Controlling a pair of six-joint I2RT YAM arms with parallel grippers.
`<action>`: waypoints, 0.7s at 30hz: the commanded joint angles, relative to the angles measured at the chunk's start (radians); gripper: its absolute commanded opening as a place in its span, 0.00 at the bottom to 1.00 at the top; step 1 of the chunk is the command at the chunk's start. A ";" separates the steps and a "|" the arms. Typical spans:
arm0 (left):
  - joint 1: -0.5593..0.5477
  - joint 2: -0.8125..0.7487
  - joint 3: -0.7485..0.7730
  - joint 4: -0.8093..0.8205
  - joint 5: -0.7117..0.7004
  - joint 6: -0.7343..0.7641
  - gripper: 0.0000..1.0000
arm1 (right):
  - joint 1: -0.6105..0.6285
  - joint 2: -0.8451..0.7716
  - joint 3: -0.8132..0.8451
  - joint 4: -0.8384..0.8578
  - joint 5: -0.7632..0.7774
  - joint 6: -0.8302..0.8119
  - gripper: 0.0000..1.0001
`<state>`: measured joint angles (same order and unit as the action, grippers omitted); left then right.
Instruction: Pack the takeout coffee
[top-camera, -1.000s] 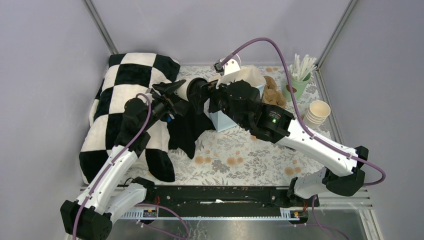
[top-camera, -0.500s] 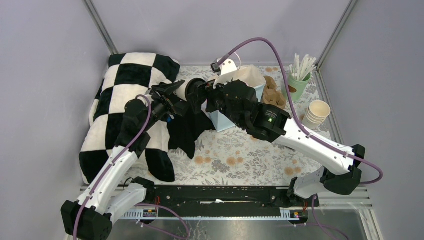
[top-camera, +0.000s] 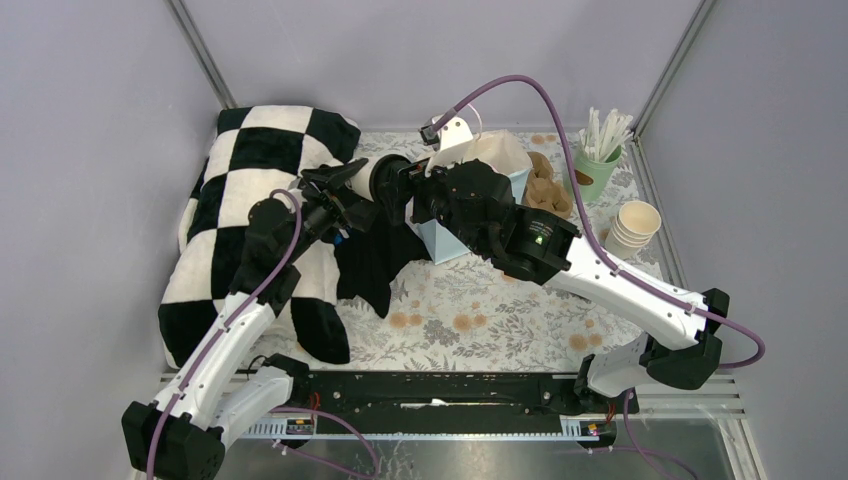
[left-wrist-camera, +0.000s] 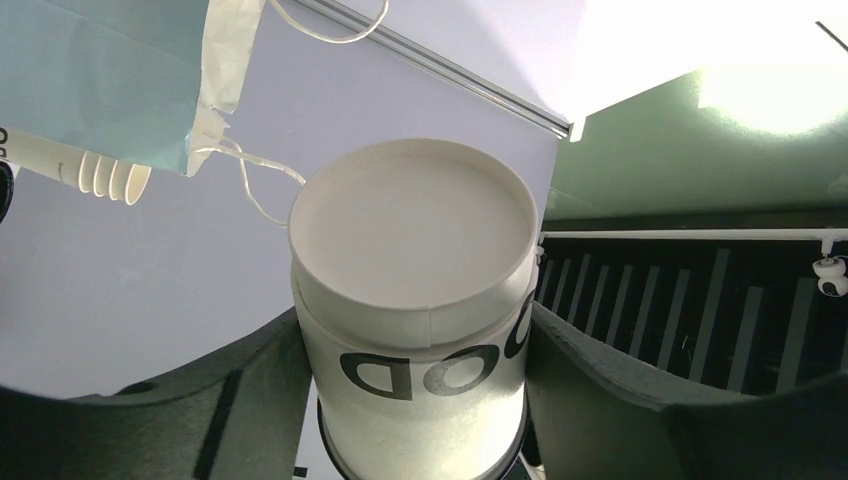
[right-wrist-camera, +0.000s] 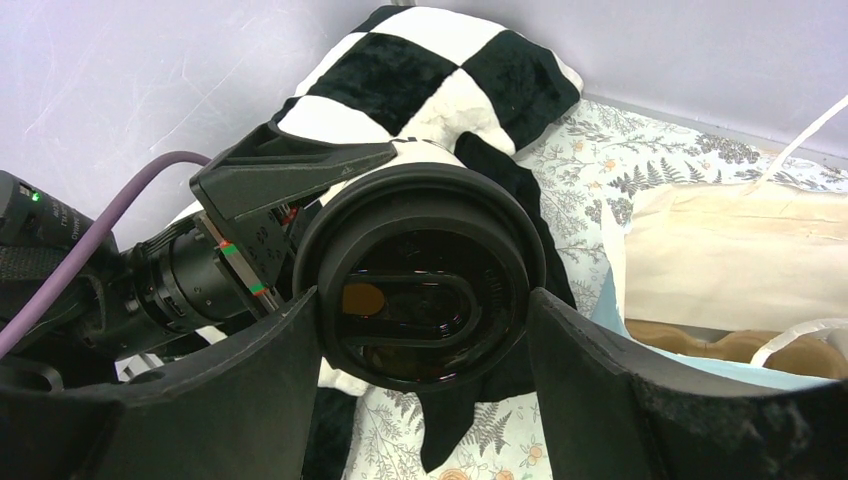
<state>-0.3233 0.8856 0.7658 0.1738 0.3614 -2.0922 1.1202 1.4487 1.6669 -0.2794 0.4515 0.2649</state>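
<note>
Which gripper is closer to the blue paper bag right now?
Right. The right gripper grips the takeout coffee at its lid end, beside the blue paper bag; the left gripper is opening around the far end, by the checkered cushion.

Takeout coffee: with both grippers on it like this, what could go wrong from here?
1. The takeout coffee is held on its side in mid-air, and the right gripper flanks its black lid; a pull there might pop the lid off.
2. The left gripper is opening but still around the cup wall; if the arms part before it is clear, the paper could crush.
3. Any leak would likely land on the black cloth below.
</note>
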 joint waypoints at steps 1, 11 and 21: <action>-0.010 0.001 0.063 0.017 0.077 -0.202 0.82 | 0.006 -0.011 0.030 0.047 0.048 -0.020 0.65; 0.014 -0.038 0.099 -0.350 0.186 0.067 0.99 | 0.000 -0.082 0.127 -0.063 0.219 -0.165 0.64; 0.004 0.427 0.785 -0.989 0.004 0.959 0.92 | -0.030 -0.202 0.251 -0.384 0.343 -0.451 0.61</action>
<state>-0.2577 1.1542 1.2396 -0.5331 0.5144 -1.5551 1.0981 1.2968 1.8198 -0.5190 0.6868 -0.0628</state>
